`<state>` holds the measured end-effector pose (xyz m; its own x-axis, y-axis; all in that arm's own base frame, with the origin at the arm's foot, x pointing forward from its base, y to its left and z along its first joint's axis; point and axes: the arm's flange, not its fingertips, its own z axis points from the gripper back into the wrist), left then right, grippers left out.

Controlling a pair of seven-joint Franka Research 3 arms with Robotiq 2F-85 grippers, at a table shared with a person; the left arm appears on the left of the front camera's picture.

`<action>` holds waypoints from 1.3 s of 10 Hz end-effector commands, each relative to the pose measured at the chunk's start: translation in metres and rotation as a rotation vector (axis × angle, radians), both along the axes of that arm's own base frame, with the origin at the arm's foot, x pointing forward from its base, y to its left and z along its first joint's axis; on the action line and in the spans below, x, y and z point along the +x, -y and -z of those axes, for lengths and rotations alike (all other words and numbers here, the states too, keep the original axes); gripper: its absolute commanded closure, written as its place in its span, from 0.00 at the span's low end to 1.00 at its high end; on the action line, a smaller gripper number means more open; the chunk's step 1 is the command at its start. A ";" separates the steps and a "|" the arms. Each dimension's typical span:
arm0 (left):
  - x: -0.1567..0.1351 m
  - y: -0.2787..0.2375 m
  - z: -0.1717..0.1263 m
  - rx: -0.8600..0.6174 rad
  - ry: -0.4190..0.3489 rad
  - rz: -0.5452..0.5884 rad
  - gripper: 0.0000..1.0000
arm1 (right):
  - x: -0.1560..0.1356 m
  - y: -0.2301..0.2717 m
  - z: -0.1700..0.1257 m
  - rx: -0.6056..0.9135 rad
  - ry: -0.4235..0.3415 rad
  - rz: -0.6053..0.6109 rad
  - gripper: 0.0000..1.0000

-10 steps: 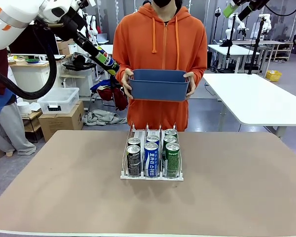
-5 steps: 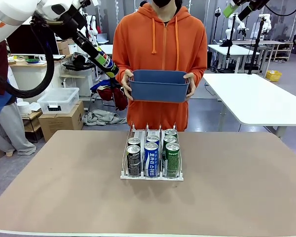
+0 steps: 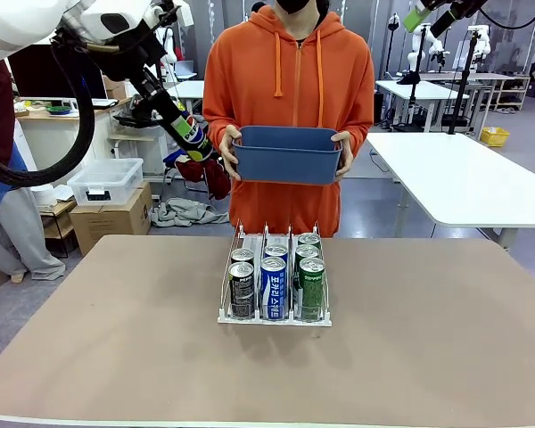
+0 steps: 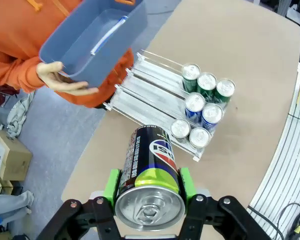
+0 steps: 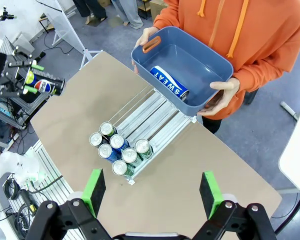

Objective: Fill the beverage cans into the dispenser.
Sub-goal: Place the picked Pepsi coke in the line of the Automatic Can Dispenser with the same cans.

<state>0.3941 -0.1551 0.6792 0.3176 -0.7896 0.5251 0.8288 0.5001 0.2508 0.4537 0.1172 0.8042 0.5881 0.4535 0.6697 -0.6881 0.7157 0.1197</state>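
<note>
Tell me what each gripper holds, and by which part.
The left gripper holds a black can, clamped by its sides near the silver top. The right gripper is open and holds nothing.

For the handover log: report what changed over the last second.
The left end effector, still shut on the black can, swung it lower and steeper beside the person's blue tub. The tub, the seven cans in the dispenser and the open right end effector stayed put.
</note>
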 end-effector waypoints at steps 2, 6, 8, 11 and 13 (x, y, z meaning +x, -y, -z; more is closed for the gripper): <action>-0.029 0.014 0.028 0.029 -0.072 0.043 0.42 | -0.001 0.001 0.000 -0.001 -0.002 -0.002 0.00; -0.031 0.024 0.047 0.056 -0.095 0.074 0.42 | -0.001 0.001 0.000 -0.001 -0.002 -0.002 0.00; -0.031 0.024 0.047 0.056 -0.095 0.074 0.42 | -0.001 0.001 0.000 -0.001 -0.002 -0.002 0.00; -0.035 0.039 0.061 0.131 -0.104 -0.020 0.42 | -0.001 0.001 0.000 -0.001 -0.002 -0.002 0.00; -0.052 0.060 0.077 0.175 -0.073 -0.051 0.42 | -0.001 0.001 0.000 -0.001 -0.002 -0.002 0.00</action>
<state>0.3514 -0.2068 0.6083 0.3687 -0.8521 0.3714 0.8500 0.4708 0.2363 0.4537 0.1172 0.8042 0.5880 0.4535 0.6697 -0.6882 0.7156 0.1196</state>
